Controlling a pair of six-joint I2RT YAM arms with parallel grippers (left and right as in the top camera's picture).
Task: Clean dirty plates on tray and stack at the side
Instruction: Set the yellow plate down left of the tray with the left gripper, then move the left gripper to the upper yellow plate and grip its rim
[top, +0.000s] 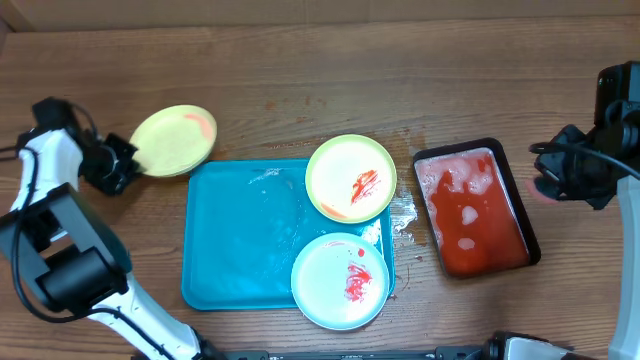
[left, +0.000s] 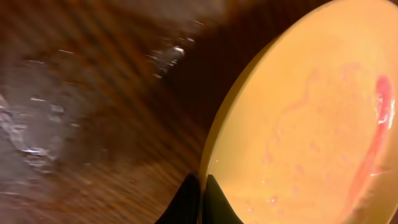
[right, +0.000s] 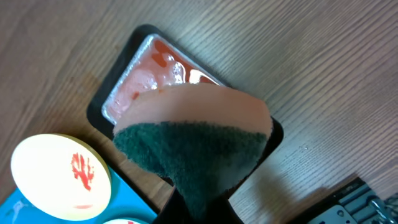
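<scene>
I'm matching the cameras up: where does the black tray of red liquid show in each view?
Overhead: black tray right of centre, beside the turquoise tray.
Left wrist: not in it.
Right wrist: black tray upper left, partly behind the sponge.
Shared landmark: the red-smeared yellow-green plate, just left of it overhead, lower left in right wrist.

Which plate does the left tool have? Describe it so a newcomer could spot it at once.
Start at the big turquoise tray in the middle of the overhead view and look just past its upper left corner. A pale yellow-green plate is there, its rim pinched by the left tool. Its yellow-green twin and the blue-white plate lie on the tray; this one alone is off it.
</scene>
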